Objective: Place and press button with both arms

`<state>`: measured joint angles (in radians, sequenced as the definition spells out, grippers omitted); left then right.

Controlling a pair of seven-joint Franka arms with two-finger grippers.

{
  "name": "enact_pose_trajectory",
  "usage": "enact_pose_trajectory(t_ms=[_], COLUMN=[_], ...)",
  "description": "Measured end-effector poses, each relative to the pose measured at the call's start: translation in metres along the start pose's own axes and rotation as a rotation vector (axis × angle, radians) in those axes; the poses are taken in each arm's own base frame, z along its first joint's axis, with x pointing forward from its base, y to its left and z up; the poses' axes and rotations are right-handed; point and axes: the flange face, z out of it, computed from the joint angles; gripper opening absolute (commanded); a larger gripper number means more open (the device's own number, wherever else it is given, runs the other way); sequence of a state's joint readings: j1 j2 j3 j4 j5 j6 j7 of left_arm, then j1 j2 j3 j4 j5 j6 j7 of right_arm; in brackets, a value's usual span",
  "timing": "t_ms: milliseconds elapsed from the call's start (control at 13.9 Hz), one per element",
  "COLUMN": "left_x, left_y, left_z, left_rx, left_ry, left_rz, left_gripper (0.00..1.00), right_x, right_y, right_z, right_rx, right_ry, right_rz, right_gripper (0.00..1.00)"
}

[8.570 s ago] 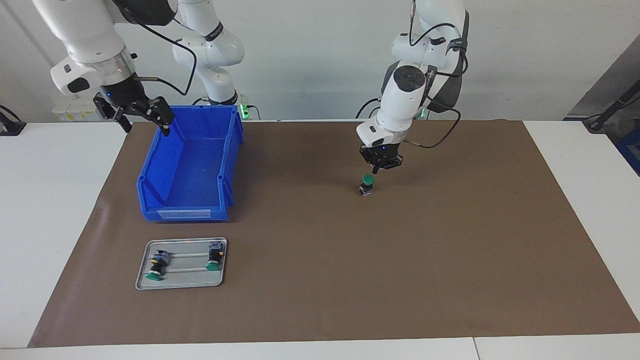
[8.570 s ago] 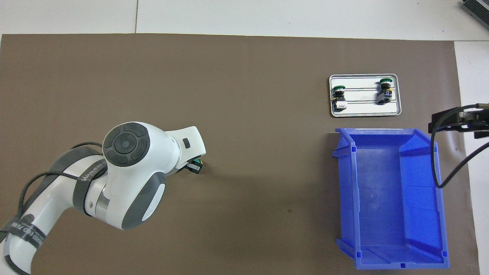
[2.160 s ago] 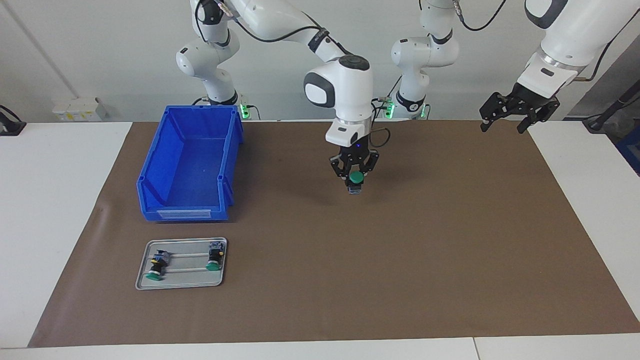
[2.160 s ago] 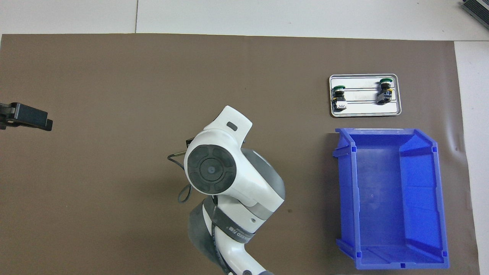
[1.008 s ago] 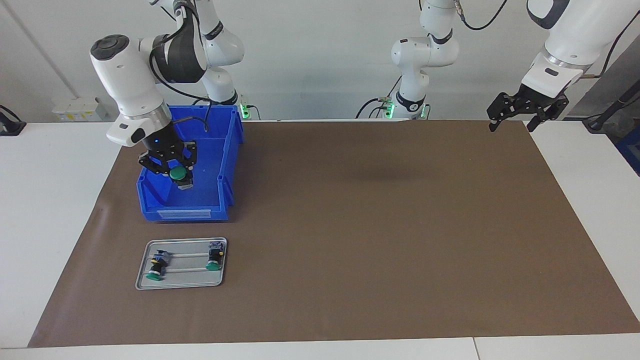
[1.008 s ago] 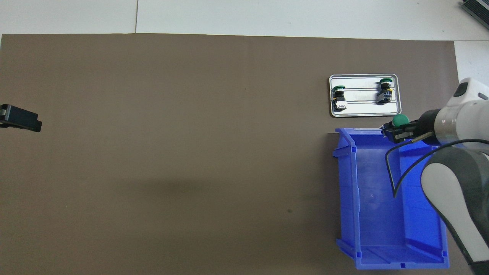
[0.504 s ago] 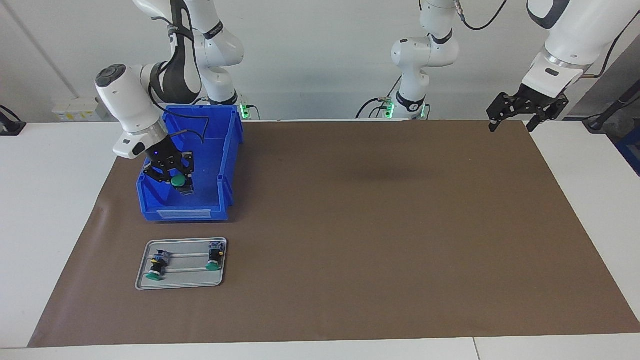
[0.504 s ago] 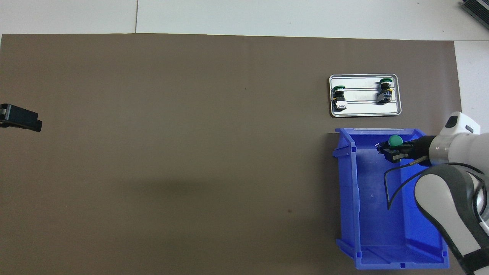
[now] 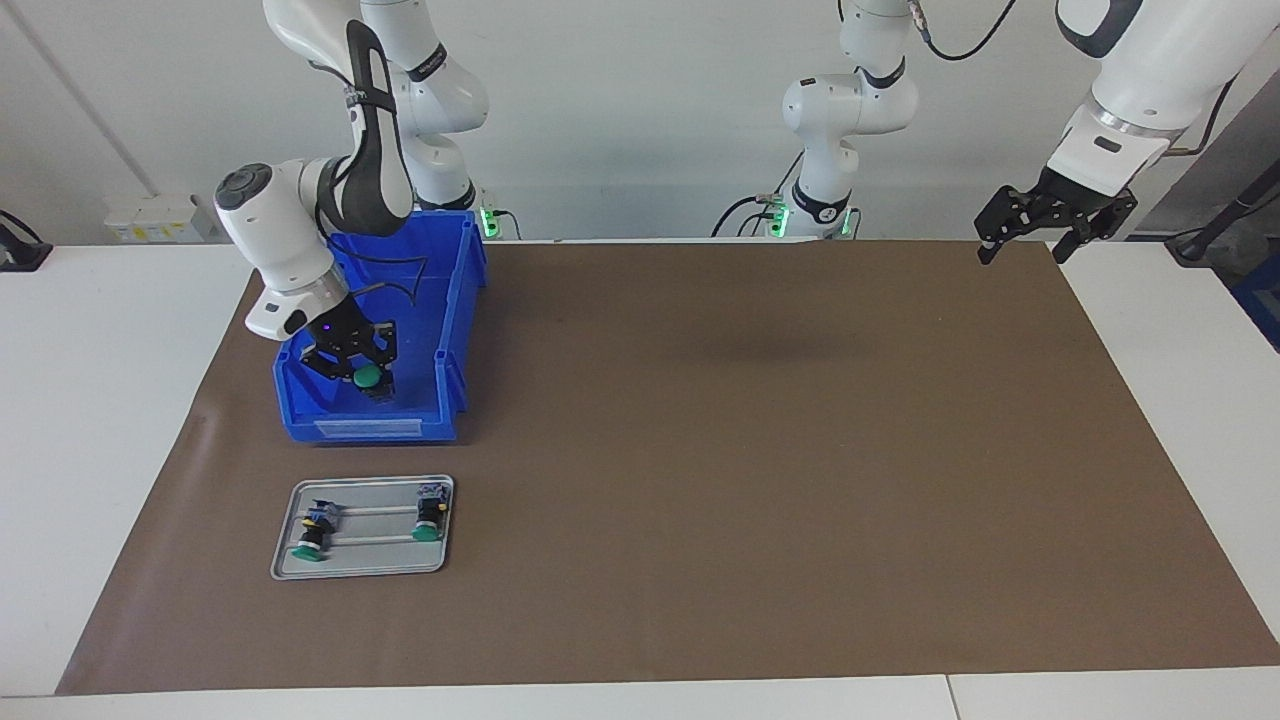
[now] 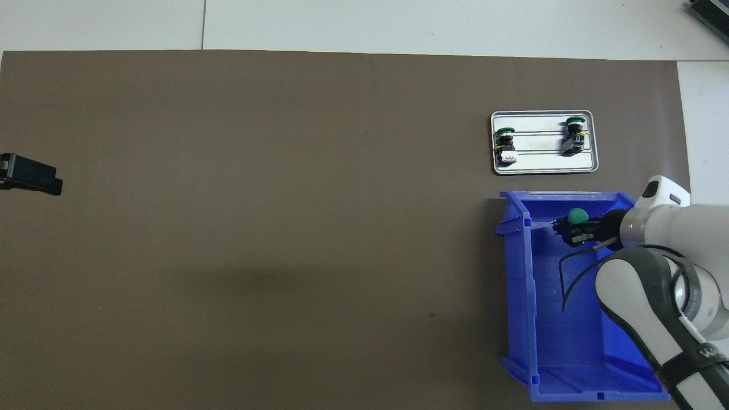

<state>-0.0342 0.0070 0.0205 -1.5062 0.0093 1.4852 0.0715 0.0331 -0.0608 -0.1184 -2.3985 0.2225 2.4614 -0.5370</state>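
Note:
A button (image 9: pixel 368 377) (image 10: pixel 577 215) with a round green cap is gripped by my right gripper (image 9: pixel 371 386) (image 10: pixel 572 225), which is shut on its black body. Gripper and button are down inside the blue bin (image 9: pixel 365 430) (image 10: pixel 515 285), at the bin's end closest to the tray. Whether the button's base touches the bin floor I cannot tell. My left gripper (image 9: pixel 1022 252) (image 10: pixel 34 176) hangs open and empty over the mat's corner at the left arm's end of the table.
A metal tray (image 9: pixel 360 570) (image 10: pixel 544 169) lies on the brown mat just farther from the robots than the bin. On it lie two more green-capped buttons (image 9: pixel 312 535) (image 9: pixel 430 520), on their sides.
My right gripper has come down deeper into the blue bin with the button. The left arm has moved up and off to the side.

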Motion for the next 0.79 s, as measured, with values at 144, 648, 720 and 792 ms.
enact_pose_trajectory(t_ms=[144,648,720,792], left_x=[0.0,-0.001,-0.001,-0.001], left_y=[0.002,-0.004,-0.004,-0.004], left_z=[0.0,-0.001,-0.001,-0.001], left_rx=[0.0,0.0,0.0,0.0], left_ry=[0.0,0.002,0.002,0.002], left_rz=[0.003,-0.009,-0.009,-0.009], left_gripper=[1.0,1.0,1.0,1.0], right_x=[-0.007,-0.012,-0.012,-0.01], right_y=[-0.001,-0.003,-0.003,-0.004], right_z=[0.012,0.017,0.017,0.015], right_rx=[-0.005,-0.002,-0.002,-0.003], right_ry=[-0.005,-0.011,-0.01,-0.005], right_rz=[0.003,0.015,0.023,0.028], right_gripper=[0.0,1.0,1.0,1.0])
